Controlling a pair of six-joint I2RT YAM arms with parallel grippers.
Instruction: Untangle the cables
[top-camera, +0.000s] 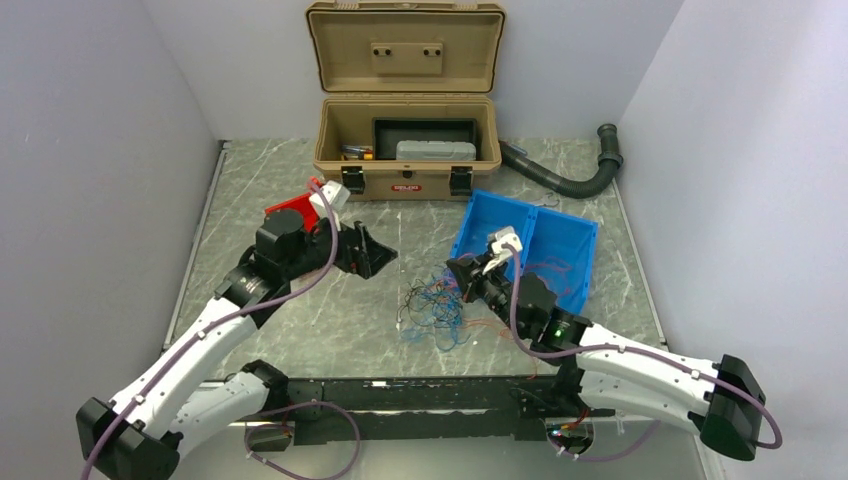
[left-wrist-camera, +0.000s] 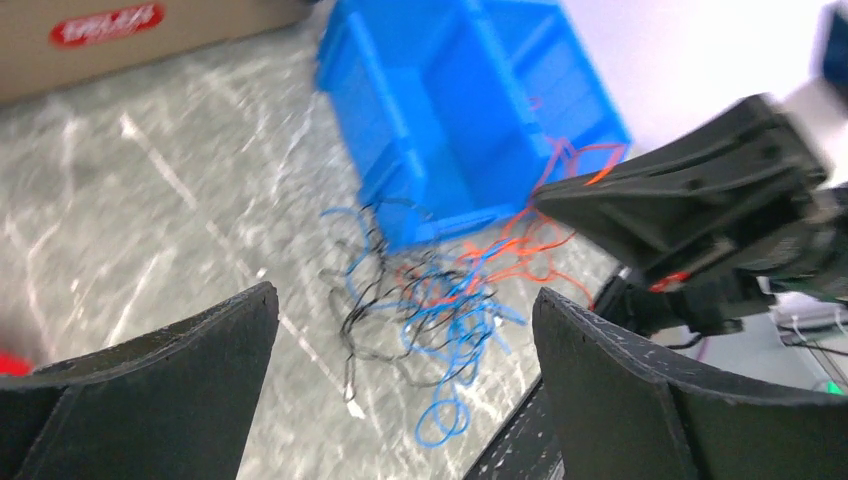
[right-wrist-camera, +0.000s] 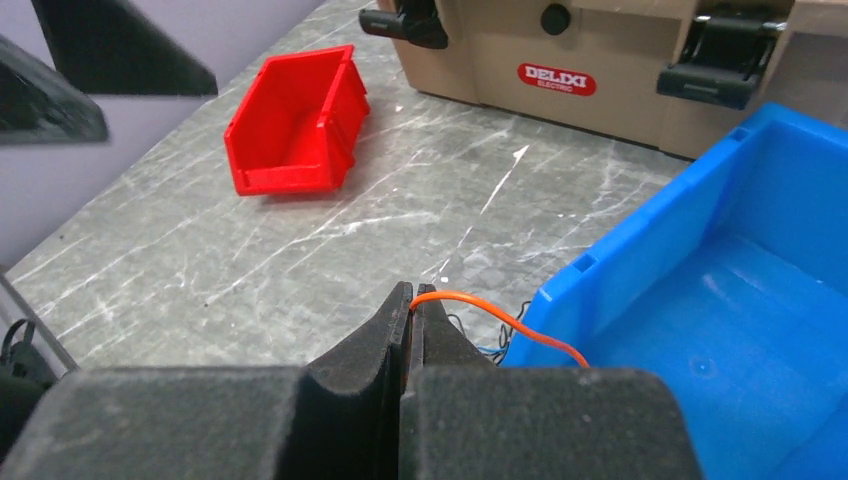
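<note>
lying on the tabletop (top-camera: 340, 330) just in front of the blue bin (top-camera: 565, 250), the cables (top-camera: 435, 310) are seen as a loose tangle of blue, black and orange strands reaching the bin's near corner. an orange strand (right-wrist-camera: 500, 325) is pinched between the pressed-together fingers of the right hand (top-camera: 465, 268), at that same corner. the left hand (left-wrist-camera: 402, 295) is held spread, left of the bin and apart from the tangle, with nothing gripped. an open tan toolbox (top-camera: 405, 110) is placed behind the bin, a black corrugated hose (top-camera: 560, 180) is curled behind its right side, and a red bin (right-wrist-camera: 290, 130) is set well to its left. the pinch is shown by both wrist views; from above it is hidden by the hand's own body. the red bin, partly covered by the left arm (top-camera: 190, 350) from above, is shown whole in the right wrist view.
</note>
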